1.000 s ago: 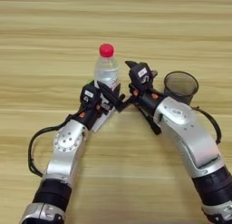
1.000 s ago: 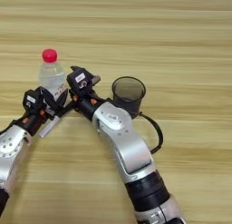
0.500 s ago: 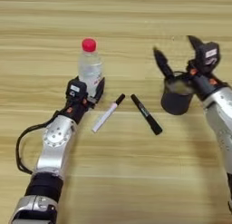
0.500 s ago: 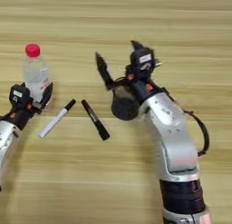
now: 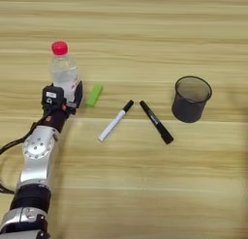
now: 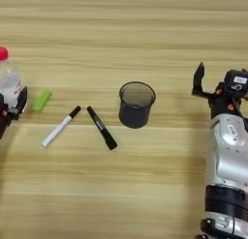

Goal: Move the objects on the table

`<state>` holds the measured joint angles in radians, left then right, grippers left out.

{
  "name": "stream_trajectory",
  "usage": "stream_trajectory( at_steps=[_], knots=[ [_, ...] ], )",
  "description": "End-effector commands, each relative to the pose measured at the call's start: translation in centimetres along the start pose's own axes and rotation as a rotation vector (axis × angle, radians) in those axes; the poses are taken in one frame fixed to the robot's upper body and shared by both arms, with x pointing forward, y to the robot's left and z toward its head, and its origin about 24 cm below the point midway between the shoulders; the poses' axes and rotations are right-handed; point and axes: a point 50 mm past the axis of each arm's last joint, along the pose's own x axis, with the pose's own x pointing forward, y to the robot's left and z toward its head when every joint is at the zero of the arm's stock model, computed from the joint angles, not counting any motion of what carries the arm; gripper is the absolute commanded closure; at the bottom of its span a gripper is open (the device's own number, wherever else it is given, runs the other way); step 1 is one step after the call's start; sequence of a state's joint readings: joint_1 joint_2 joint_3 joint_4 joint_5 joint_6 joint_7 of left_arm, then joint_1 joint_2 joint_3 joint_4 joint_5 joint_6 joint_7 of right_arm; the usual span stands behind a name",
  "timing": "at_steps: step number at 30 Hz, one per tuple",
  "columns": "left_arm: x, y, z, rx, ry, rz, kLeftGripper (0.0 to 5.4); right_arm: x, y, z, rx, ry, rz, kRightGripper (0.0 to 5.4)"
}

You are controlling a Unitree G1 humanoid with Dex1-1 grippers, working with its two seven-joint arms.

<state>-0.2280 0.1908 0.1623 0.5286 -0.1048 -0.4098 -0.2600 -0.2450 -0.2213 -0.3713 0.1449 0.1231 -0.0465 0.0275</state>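
On my far left, my left gripper (image 5: pixel 65 95) sits at the foot of the clear water bottle (image 5: pixel 63 71) with the red cap; one black finger (image 5: pixel 78 93) shows on the bottle's right side and my wrist block covers the rest, so I cannot tell whether I am clamped on it or only pressed close. The bottle stands upright on the table (image 5: pixel 145 185). Just right of that finger lies a small green block (image 5: pixel 94 95), tilted and apart from the bottle. Further right lies the slim white marker (image 5: pixel 115 120), flat on the wood, slanting with its black cap up and to the right. Next to it lies the all-black marker (image 5: pixel 156 122), slanting the other way, so the two upper ends come near each other without touching. Right of that stands the black mesh cup (image 5: pixel 191 98), upright with its mouth open. On the far right, well apart from the cup, my right gripper (image 6: pixel 220 81) is raised with its fingers spread wide, holding nothing.
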Motion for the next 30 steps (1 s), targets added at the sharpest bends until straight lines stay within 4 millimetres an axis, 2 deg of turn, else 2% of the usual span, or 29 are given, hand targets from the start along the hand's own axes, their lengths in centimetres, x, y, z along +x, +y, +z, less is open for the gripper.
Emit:
stream_trajectory(
  at_steps=[1, 14, 30],
  knots=[
    [0.5, 1.1, 0.7, 0.018, -0.039, 0.04, 2.31, 0.6, 0.2, -2.0, -0.008, 0.068, -0.001, 0.0],
    [0.6, 1.6, -1.0, -0.021, 0.023, 0.081, 2.31, 0.5, 0.9, -2.4, 0.005, 0.053, 0.034, 0.0],
    [0.7, 1.7, -1.6, 0.024, 0.073, 0.072, 2.31, 0.4, 1.1, -1.9, 0.028, 0.037, 0.033, 0.0]
  ],
)
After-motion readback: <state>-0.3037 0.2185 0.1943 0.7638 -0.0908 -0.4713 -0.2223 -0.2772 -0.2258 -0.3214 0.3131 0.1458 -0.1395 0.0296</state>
